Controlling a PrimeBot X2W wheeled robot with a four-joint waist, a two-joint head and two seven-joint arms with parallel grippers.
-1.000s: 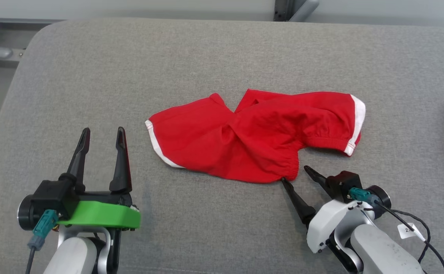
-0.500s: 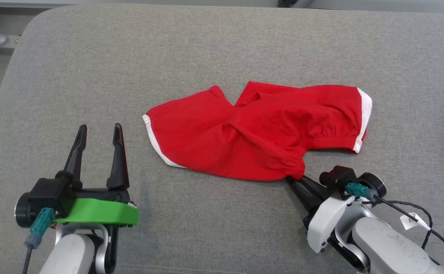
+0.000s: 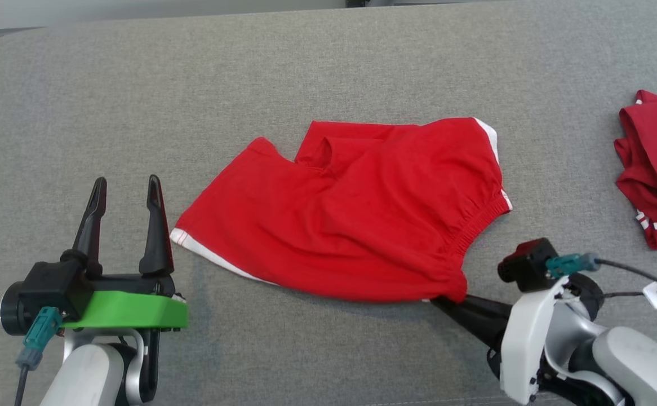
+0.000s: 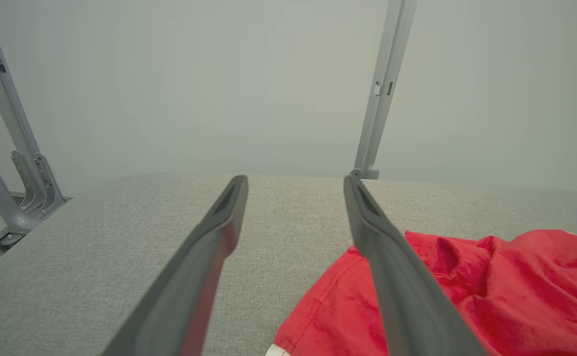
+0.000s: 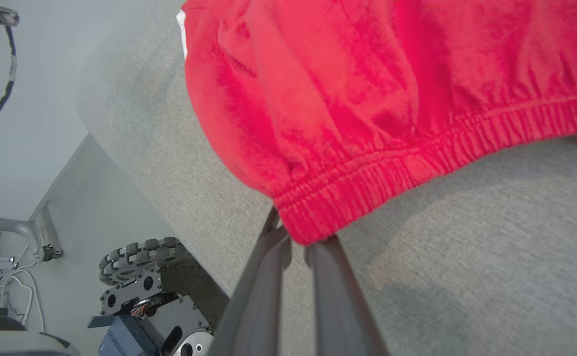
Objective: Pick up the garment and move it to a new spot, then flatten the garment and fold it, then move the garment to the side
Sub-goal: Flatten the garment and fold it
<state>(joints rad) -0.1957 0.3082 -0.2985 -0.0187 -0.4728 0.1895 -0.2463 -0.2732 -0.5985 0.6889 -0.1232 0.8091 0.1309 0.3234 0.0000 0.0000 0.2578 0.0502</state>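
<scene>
- Red garment (image 3: 351,220) with white trim lies rumpled near the middle of a grey cloth-covered table (image 3: 306,67), its gathered elastic hem turned toward the robot.
- At the lower right of the head view, the right gripper (image 3: 444,301) is clenched on the garment's near right corner, with its dark fingers reaching in low from the robot's side.
- The right wrist view shows those two fingers pressed together, the ribbed elastic hem (image 5: 417,158) pinched at their tips, and a soft shadow on the table under the cloth beside the grip.
- The left gripper (image 3: 127,180) stands released at the lower left, its fingers spread and pointing away from the robot with nothing between them.
- Its inner finger sits just beside the garment's white-edged left hem; whether the two touch cannot be told.
- A second red garment (image 3: 655,169), also white-trimmed, lies bunched at the table's right edge, well apart from the first.
- Seen from the left wrist, a grey metal post (image 4: 382,89) rises beyond the table's far edge against a pale wall.
- Below the table's edge in the right wrist view, part of a wheeled base (image 5: 145,287) is visible.
</scene>
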